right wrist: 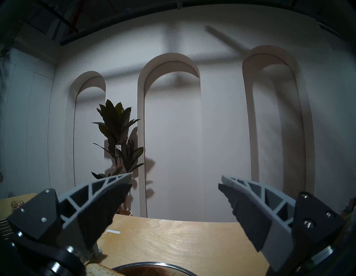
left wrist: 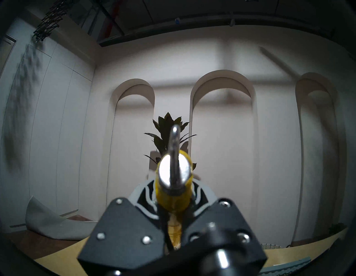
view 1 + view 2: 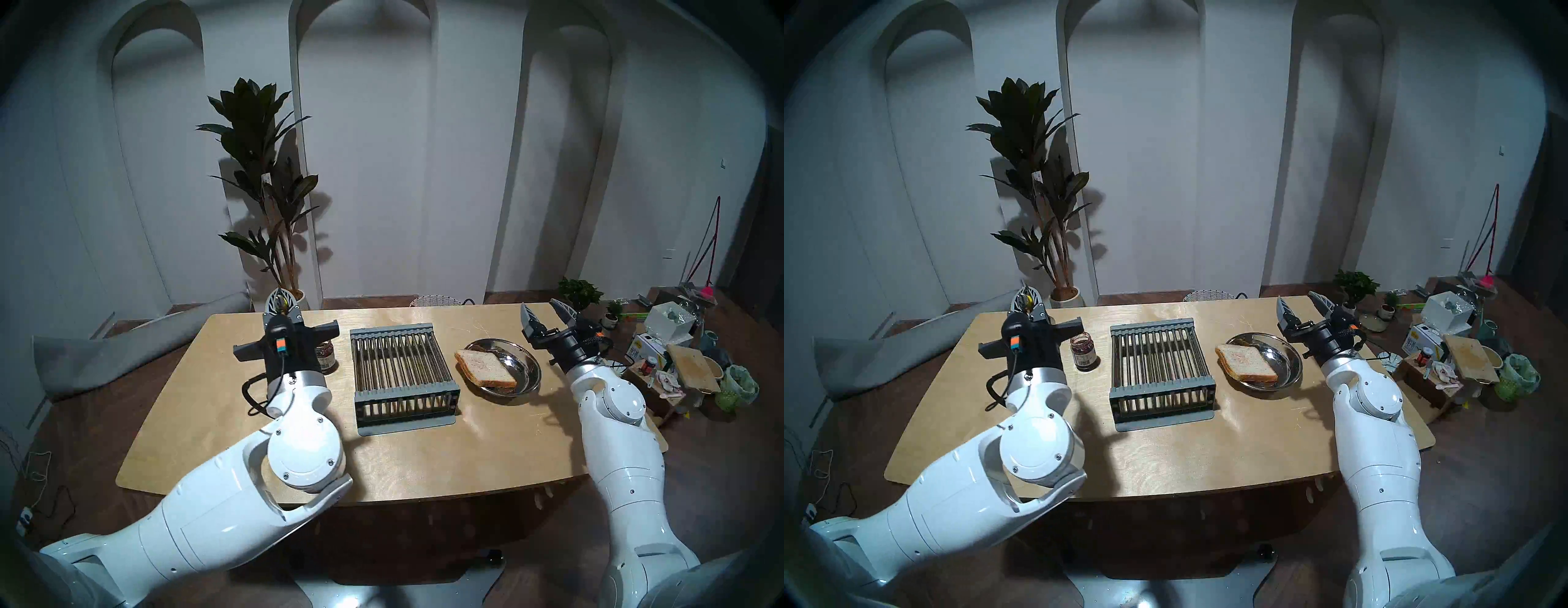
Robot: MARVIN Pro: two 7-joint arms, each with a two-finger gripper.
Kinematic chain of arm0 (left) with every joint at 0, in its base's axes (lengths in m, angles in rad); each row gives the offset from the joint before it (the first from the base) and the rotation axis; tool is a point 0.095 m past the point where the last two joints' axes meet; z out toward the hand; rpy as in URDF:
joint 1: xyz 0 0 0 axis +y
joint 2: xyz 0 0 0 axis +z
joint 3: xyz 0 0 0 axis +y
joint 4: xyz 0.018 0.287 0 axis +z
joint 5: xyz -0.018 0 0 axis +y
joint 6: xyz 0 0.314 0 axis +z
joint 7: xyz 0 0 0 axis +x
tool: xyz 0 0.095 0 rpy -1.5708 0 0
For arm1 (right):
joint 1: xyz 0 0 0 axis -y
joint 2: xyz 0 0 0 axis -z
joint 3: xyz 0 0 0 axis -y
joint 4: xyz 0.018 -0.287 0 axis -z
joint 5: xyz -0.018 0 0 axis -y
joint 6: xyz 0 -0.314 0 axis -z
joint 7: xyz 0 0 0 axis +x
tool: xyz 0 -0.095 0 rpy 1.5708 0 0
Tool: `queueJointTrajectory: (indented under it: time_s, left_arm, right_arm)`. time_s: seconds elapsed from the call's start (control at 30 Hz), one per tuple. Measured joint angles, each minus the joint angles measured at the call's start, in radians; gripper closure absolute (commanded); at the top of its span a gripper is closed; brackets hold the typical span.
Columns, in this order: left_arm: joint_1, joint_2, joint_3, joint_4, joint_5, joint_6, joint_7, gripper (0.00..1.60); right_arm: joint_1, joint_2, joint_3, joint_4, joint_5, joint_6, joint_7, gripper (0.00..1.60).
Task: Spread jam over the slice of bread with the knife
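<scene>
Left wrist view: left gripper (image 2: 174, 194) jaws clamped on knife (image 2: 174, 173). Right gripper (image 3: 547, 312) jaws apart, beyond plate (image 3: 528, 382). Bread (image 3: 485, 367) on plate, right of rack (image 3: 403, 373); jar (image 3: 1084, 346) left of rack.

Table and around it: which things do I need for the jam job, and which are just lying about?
For the job:
- knife, shut in the left gripper
- jam jar, lid off
- bread on the metal plate
- right gripper, open, holding nothing

Lying about:
- rack, mid-table
- tall plant
- floor clutter, to the table's right
</scene>
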Motion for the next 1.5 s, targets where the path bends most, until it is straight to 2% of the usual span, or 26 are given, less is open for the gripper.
queueJointTrajectory:
  time_s: [0.3, 0.57, 0.97, 1.27, 1.5]
  left_arm:
    - [-0.011, 0.105, -0.090, -0.007, -0.125, 0.029, -0.103, 1.60]
    - [-0.024, 0.172, -0.099, 0.002, -0.239, 0.072, -0.253, 1.60]
    - [-0.037, 0.286, -0.113, -0.008, -0.382, 0.149, -0.484, 1.60]
    - [-0.081, 0.379, -0.182, -0.012, -0.495, 0.219, -0.665, 1.60]
    - [-0.123, 0.421, -0.224, 0.015, -0.584, 0.281, -0.789, 1.60]
  right_arm:
    - [-0.014, 0.010, -0.039, -0.038, -0.080, 0.000, -0.023, 0.00]
    - [-0.056, 0.025, -0.069, -0.076, -0.154, 0.010, -0.042, 0.00]
    - [-0.132, 0.036, -0.049, -0.129, -0.212, 0.075, -0.092, 0.00]
    - [-0.188, 0.028, -0.051, -0.182, -0.259, 0.127, -0.131, 0.00]
    - [-0.218, 0.015, -0.060, -0.224, -0.293, 0.164, -0.162, 0.00]
